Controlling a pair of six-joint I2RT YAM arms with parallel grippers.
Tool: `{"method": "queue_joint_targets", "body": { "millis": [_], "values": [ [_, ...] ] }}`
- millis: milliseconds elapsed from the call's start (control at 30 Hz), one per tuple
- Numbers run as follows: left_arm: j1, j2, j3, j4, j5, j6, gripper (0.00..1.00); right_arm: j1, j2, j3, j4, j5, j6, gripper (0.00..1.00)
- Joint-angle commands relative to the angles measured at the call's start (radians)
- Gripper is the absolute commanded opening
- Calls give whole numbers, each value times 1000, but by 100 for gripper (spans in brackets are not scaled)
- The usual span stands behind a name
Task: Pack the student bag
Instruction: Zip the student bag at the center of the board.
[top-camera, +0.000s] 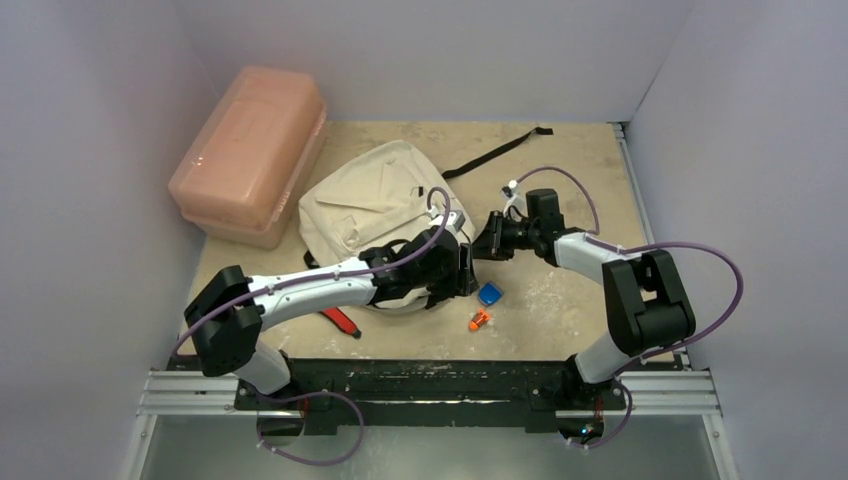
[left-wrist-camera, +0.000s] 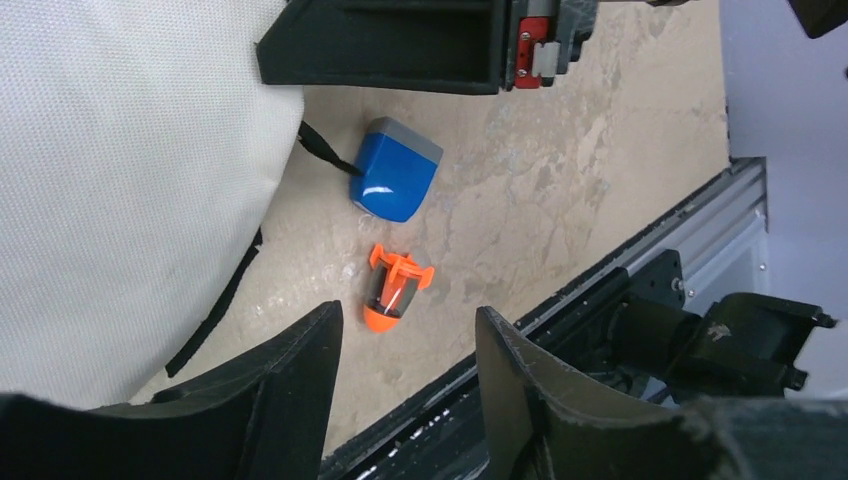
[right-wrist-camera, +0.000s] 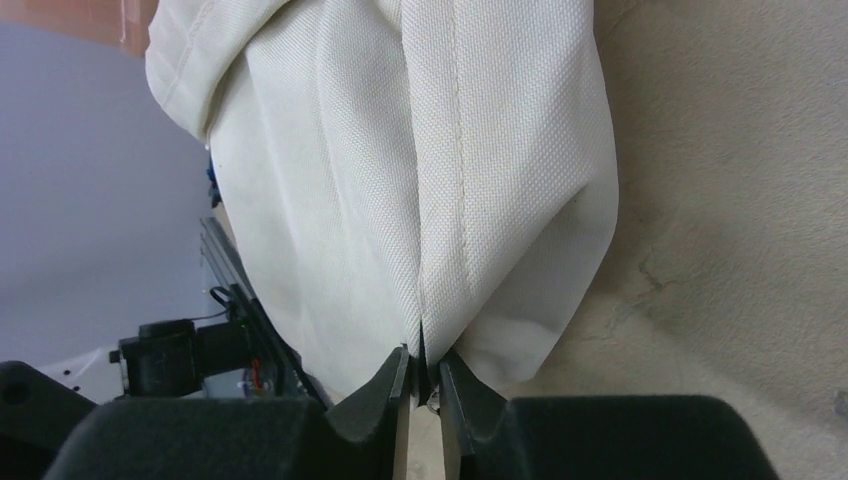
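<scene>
The soft cream fabric backpack (top-camera: 370, 200) with black straps lay in the middle of the tan bench (top-camera: 560, 300), just beside a rigid pink plastic box (top-camera: 250, 150). The right tool (right-wrist-camera: 421, 372) was pressed together on a fold of the backpack's cloth, pinching it. The left tool (left-wrist-camera: 408, 318) hung spread and empty by the backpack's near corner, above a small blue block with a grey end (left-wrist-camera: 397, 180) and an orange plastic piece (left-wrist-camera: 393, 290), both lying on the bench outside the backpack. A red-handled item (top-camera: 342, 321) lay loose near the left arm. Packing looked barely begun: no opening showed, and these loose things seemingly remained to go in.
</scene>
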Motion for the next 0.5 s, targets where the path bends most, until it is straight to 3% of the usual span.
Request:
{"method": "queue_joint_targets", "body": {
  "millis": [0,100,467],
  "values": [
    [-22,42,43,57,-135,-81,47,2,-28,27,57,-73,53,11],
    [-30,85,52,62,-182,-113,44,3,-58,19,51,-58,95,0],
    [-70,182,97,59,-360,-331,47,3,-154,-56,80,-7,345,0]
  ]
}}
